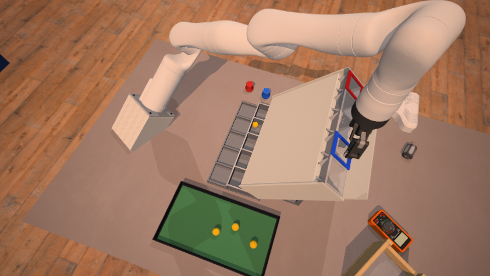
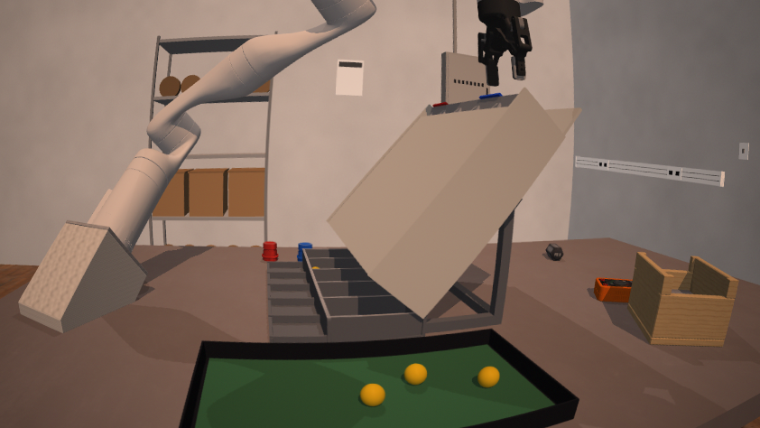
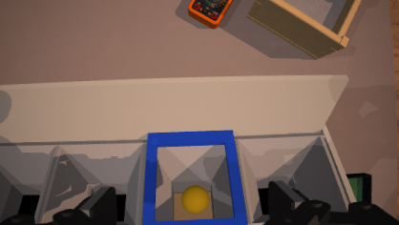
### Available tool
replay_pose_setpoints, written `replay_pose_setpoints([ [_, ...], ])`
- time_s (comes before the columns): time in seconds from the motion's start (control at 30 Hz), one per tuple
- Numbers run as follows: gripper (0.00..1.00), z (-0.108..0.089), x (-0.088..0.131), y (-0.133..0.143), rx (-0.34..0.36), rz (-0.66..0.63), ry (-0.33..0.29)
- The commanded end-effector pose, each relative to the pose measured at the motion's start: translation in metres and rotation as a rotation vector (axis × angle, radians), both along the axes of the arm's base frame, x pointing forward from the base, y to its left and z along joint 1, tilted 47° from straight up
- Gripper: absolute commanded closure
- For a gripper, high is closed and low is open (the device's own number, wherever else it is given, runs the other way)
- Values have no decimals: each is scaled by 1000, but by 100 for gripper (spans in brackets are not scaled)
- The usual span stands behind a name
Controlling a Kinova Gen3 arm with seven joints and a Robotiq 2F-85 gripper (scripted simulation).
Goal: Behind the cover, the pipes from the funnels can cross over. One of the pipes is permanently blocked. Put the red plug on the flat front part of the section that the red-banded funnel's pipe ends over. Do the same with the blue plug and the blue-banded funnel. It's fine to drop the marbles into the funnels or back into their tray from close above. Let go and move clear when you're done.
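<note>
"Blue plug point(image 1: 266, 93) point(image 2: 304, 251), where is it?"

"Upright on the table, near the far end of the grey sections point(image 1: 227, 155) point(image 2: 375, 325). The red plug point(image 1: 249, 86) point(image 2: 270, 250) stands near it, apart, also upright. Neither is on a flat front part."

"And the marbles?"

"One orange marble point(image 1: 255, 124) point(image 2: 315, 267) lies in the inner row, second section from the plugs' end. Another, a yellow ball point(image 3: 195, 199), is down inside the blue-banded funnel point(image 1: 334, 143) point(image 2: 490, 96) point(image 3: 150, 181)."

"So what's the pincer point(image 1: 352, 154) point(image 2: 505, 79) point(image 3: 192, 201) doing?"

"Hanging above that funnel, fingers spread wide, nothing between them. The wrist view has one finger either side of the blue frame."

"Where's the red-banded funnel point(image 1: 347, 79) point(image 2: 440, 104)?"

"Same top row, toward the plugs' side, partly behind the arm from above. The sloping beige cover point(image 1: 287, 137) point(image 2: 403, 175) runs down from that row over the sections."

"Any more marbles?"

"Three: one point(image 1: 216, 232) point(image 2: 372, 395), a second point(image 1: 235, 226) point(image 2: 415, 374) and a third point(image 1: 253, 244) point(image 2: 487, 376), all loose in the green tray point(image 1: 191, 212) point(image 2: 276, 382)."

"Farther out?"

"An orange multimeter point(image 1: 388, 226) point(image 2: 612, 290) point(image 3: 210, 10) beside an open wooden box point(image 1: 370, 255) point(image 2: 690, 319) point(image 3: 296, 29). Shelving point(image 2: 267, 159) with brown cartons point(image 2: 246, 192) stands by the wall."
</note>
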State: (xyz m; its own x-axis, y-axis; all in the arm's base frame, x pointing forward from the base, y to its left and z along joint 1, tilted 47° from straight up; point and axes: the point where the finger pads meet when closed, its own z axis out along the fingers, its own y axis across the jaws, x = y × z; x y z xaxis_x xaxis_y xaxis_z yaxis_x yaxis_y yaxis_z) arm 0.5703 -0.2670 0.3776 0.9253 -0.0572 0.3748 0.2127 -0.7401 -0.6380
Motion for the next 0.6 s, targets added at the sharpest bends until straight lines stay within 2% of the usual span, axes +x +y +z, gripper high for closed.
replay_pose_setpoints([
  [0.0, 0, 1, 0, -2, 11, 44, 39],
  [0.1, 0, 1, 0, -2, 11, 44, 39],
  [0.13, 0, -23, -66, 0, -1, -2, -1],
  [0.27, 0, -25, -73, -1, -1, -2, -1],
  [0.57, 0, -44, -125, -1, -1, -2, -1],
])
